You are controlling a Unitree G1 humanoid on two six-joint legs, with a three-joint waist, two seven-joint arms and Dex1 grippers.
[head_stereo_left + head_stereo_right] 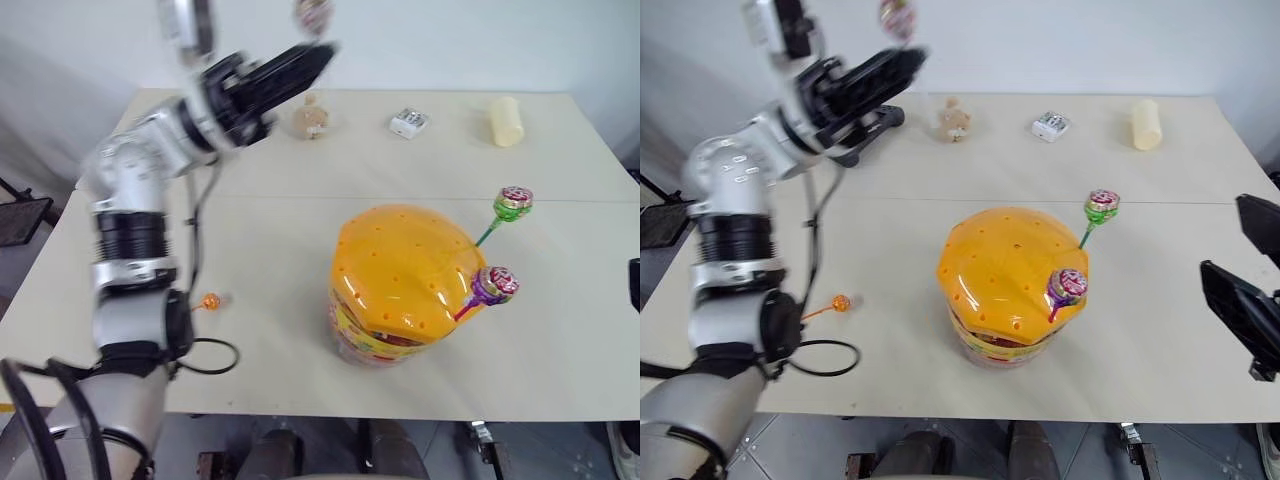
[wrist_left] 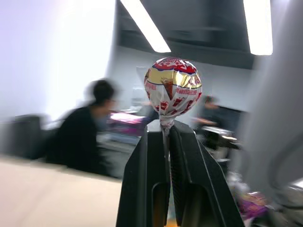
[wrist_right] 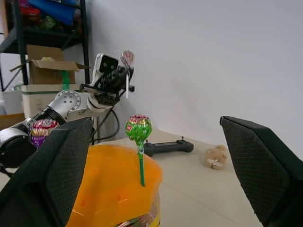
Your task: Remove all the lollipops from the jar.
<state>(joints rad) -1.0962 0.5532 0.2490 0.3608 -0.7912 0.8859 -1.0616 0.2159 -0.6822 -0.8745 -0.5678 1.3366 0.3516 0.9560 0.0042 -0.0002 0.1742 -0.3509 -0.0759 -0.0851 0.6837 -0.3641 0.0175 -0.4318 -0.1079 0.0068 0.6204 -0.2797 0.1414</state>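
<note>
The jar (image 1: 400,270), a clear tub under a glossy orange dome lid, stands in the middle of the table. A green lollipop (image 1: 513,202) and a purple lollipop (image 1: 495,284) stick out of the lid's right side. An orange lollipop (image 1: 210,301) lies on the table to the jar's left. My left gripper (image 1: 322,55) is raised high over the table's far left. It is shut on the stick of a red-pink lollipop (image 2: 173,87), whose head stands above the fingertips. My right gripper (image 1: 1225,235) hovers open and holds nothing, to the right of the jar.
Along the table's far edge stand a pale yellow cylinder (image 1: 506,121), a small white box (image 1: 408,122) and a small plush toy (image 1: 312,117). A black controller (image 3: 168,147) lies at the far left. A black cable (image 1: 205,355) loops near the front left. A person (image 2: 87,127) sits in the background.
</note>
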